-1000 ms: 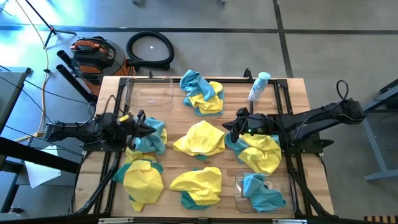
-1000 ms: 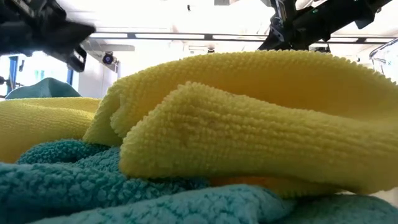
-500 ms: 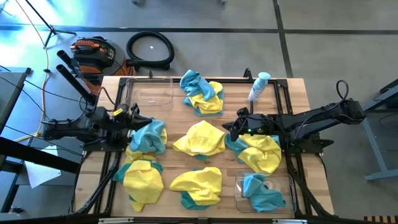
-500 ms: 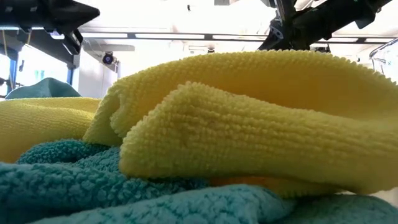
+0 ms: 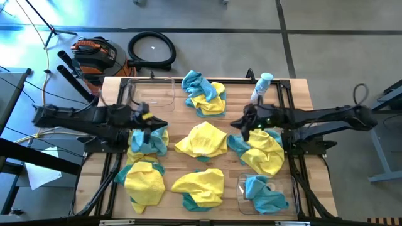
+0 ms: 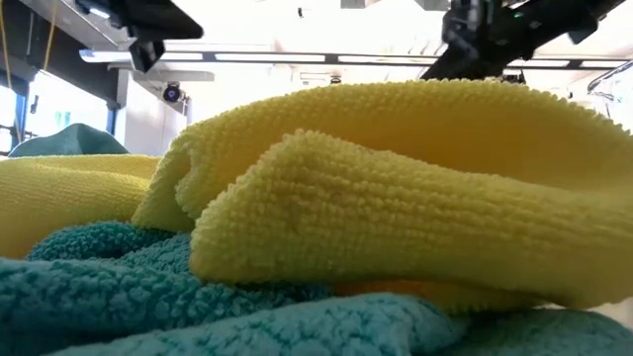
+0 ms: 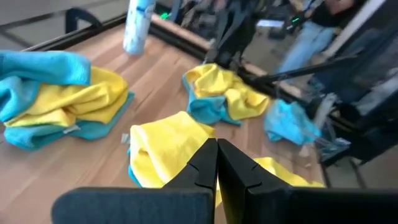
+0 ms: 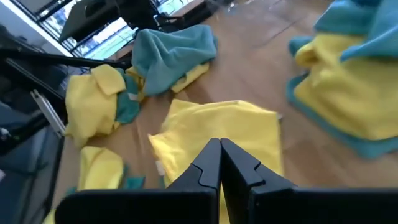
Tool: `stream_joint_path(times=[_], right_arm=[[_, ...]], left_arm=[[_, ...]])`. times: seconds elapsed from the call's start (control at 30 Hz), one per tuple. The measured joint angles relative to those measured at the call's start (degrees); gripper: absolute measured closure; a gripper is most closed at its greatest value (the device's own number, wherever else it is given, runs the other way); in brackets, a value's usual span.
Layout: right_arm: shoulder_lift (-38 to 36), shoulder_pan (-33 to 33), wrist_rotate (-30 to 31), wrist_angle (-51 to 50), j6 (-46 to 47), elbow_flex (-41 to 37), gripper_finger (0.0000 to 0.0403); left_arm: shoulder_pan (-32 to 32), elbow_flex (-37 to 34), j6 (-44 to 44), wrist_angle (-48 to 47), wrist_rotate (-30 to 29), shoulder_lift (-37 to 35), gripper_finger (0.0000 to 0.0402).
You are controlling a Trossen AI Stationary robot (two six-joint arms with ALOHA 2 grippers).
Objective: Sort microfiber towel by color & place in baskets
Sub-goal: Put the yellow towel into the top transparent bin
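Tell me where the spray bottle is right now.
In the high view the spray bottle lies at the table's far edge on the right side, just beyond the right gripper and right of the far towel pile.

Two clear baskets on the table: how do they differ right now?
The far-left basket holds no towels; the near-right basket holds a teal towel. The far-left basket sits at the table's far edge beside the left arm, the near-right basket at the near edge beside the right arm. Both are clear, rectangular, low-walled.

Grey concrete floor [image 5: 220,37], wooden table [image 5: 239,107], black coiled hose [image 5: 151,49] beyond table's far edge, orange-black vacuum [image 5: 93,53] beside hose, ceiling strip lights [image 6: 297,57].
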Motion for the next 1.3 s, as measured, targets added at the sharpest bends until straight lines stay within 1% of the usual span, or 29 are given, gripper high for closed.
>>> stream_joint_path(times=[0.17, 0.23, 0.3, 0.33, 0.47, 0.6, 0.67, 0.73, 0.83, 0.93, 1.03, 1.1, 1.17, 1.23, 1.3], right_arm=[[-9.2, -2.4, -0.5, -10.0, -4.5, 0.0, 0.0402], [-12.2, -2.7, -0.8, -13.7, -5.5, -0.1, 0.0402], [-14.4, -2.7, -1.1, -16.0, -5.7, -0.1, 0.0403], [-15.3, -2.7, -1.7, -17.2, -5.7, -0.1, 0.0403], [-17.3, -2.7, -4.5, -18.9, -7.4, -0.1, 0.0403], [-17.1, -2.7, -7.7, -19.0, -9.8, -0.1, 0.0403], [-17.1, -2.7, -9.6, -19.1, -11.2, -0.1, 0.0403], [-17.1, -2.7, -11.2, -19.7, -12.6, -0.1, 0.0403], [-17.1, -2.7, -12.9, -21.1, -13.6, -0.1, 0.0403], [-17.1, -2.7, -14.2, -22.8, -13.6, -0.1, 0.0403], [-17.2, -2.7, -15.3, -24.5, -13.5, -0.1, 0.0403], [-17.2, -2.7, -15.4, -25.7, -13.5, -0.1, 0.0403], [-17.2, -2.7, -15.3, -26.5, -13.5, -0.1, 0.0403], [-17.2, -2.7, -15.3, -26.8, -13.8, -0.1, 0.0403], [-17.2, -2.7, -15.4, -26.7, -14.2, -0.1, 0.0403]], left_arm=[[-6.0, 5.2, -3.9, 0.4, -10.1, 10.3, 0.0402], [-7.5, 7.2, -5.4, 1.5, -12.9, 14.2, 0.0401], [-8.1, 8.5, -7.1, 4.0, -13.0, 17.8, 0.0401], [-8.3, 9.0, -7.9, 6.7, -12.7, 19.6, 0.0401], [-8.2, 9.1, -8.2, 21.5, -13.7, 26.1, 0.0400], [-7.2, 9.2, -8.6, 32.9, -15.4, 31.8, 0.0398], [-6.7, 9.4, -9.9, 36.0, -15.5, 34.3, 0.0387], [-6.6, 10.7, -10.3, 37.3, -15.4, 37.1, 0.0368], [-7.0, 14.7, -8.8, 38.1, -15.3, 41.1, 0.0332], [-7.2, 19.2, -4.4, 37.1, -15.2, 44.9, 0.0293], [-6.8, 24.7, 0.4, 30.7, -16.0, 48.1, 0.0261], [-6.0, 29.0, 0.4, 21.7, -17.6, 49.8, 0.0248], [-4.7, 33.6, -3.4, 11.0, -17.5, 52.2, 0.0241], [-2.9, 37.3, -7.6, 0.5, -14.3, 54.4, 0.0238], [-1.0, 40.4, -9.8, -5.5, -9.0, 57.0, 0.0238]])
